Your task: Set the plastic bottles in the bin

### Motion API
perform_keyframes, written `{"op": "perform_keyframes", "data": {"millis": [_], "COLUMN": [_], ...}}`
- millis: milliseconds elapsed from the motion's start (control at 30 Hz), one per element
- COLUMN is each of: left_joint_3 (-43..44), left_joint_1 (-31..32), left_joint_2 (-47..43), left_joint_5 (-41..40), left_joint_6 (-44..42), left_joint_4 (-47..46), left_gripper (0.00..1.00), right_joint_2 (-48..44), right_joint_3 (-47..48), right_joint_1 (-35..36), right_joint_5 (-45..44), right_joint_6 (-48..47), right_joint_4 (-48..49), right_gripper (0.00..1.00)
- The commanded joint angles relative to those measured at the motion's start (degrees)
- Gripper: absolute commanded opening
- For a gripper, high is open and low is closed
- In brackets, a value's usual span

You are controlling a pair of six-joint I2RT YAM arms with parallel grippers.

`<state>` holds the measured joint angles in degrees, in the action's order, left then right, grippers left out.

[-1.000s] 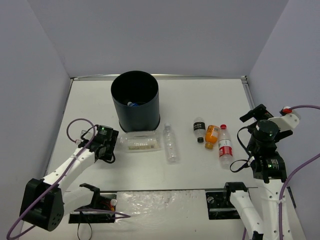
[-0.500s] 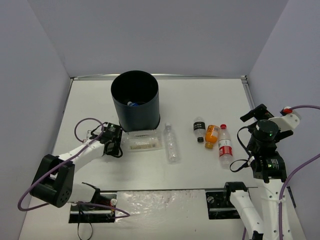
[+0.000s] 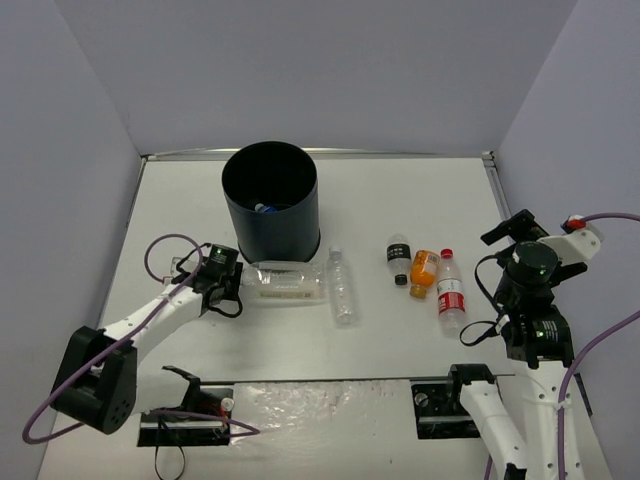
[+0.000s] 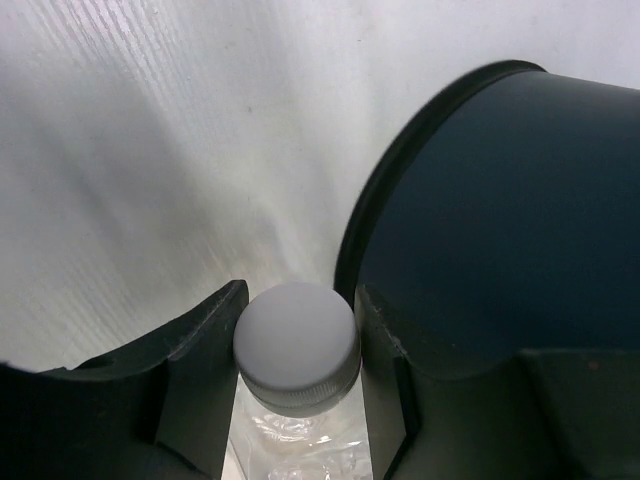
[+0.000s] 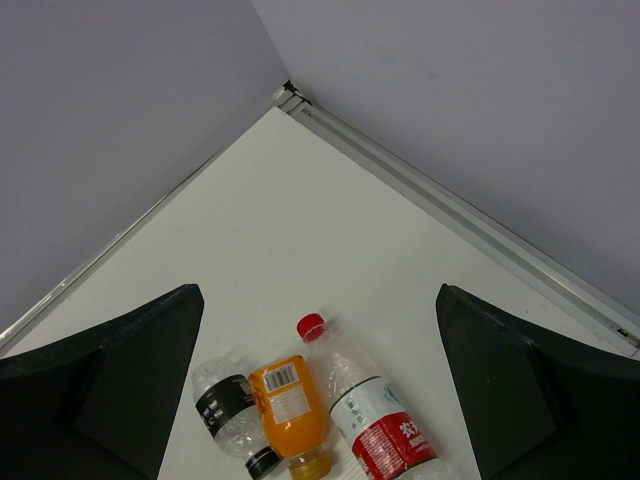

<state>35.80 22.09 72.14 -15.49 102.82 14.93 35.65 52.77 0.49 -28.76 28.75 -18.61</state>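
A fat clear bottle lies on its side in front of the black bin. My left gripper is shut on its white cap, right beside the bin's wall. A slim clear bottle lies just right of the fat one. Further right lie the black-labelled bottle, the orange bottle and the red-labelled bottle. My right gripper hovers open to their right. The right wrist view looks down on the black-labelled, orange and red-labelled bottles below the open right gripper.
Something small and blue lies inside the bin. Grey walls close the table at the back and sides, with a metal rail along the far edge. A purple cable loops beside the left wrist.
The left gripper slid right along the table to the fat clear bottle's cap and shut on it. The bottle has shifted a little. The right arm has not moved.
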Motion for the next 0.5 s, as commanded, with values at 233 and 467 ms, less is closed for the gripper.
{"op": "perform_keyframes", "data": {"millis": [233, 467], "left_joint_3": [14.5, 22.2], "left_joint_1": [0.8, 0.9], "left_joint_2": [-20.7, -24.4], "left_joint_5": [-6.5, -1.4], "left_joint_6": [-19.0, -32.2], "left_joint_4": [9.4, 6.6], "left_gripper": [0.00, 0.00], "right_joint_2": [0.2, 2.0], "right_joint_3": [0.1, 0.6], "right_joint_1": [0.0, 0.0], "right_joint_5": [1.5, 5.5], "right_joint_6": [-1.3, -2.8], "right_joint_4": [3.7, 4.0], "right_gripper": [1.00, 1.00]}}
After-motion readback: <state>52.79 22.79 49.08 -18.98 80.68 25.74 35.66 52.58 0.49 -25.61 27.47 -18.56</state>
